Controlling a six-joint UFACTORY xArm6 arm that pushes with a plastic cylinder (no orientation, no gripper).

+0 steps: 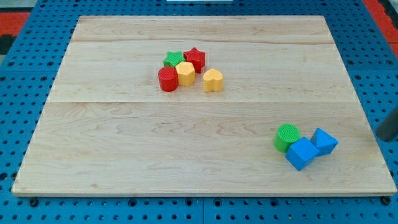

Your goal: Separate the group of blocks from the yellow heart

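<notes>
The yellow heart lies in the upper middle of the wooden board. At its 9 o'clock, just beside it, sits the group: a yellow hexagonal block, a red cylinder, a green star and a red star. These four blocks touch or nearly touch one another. A narrow gap appears to separate the heart from the yellow hexagonal block.

At the heart's 4 o'clock, well apart, lies a second cluster: a green cylinder, a blue cube and another blue block.

Only a dark section of the rod shows at the view's right edge, off the board at the heart's 4 o'clock. My tip is visible there, to the right of the blue blocks. The rod has no fingers; it holds nothing and can only push.

Handling judgement: the blocks appear small, rigid and light, and should slide readily on the smooth wood. They are not fragile. A light block may rotate or slip off a rounded contact face, so apply the push centrally. The group is likely to scatter if pushed from one corner. Contact from the gap at the group's 3 o'clock side, pushing toward 9 o'clock, would move the group away. The gap is tight, so there is a risk of nudging the heart.
</notes>
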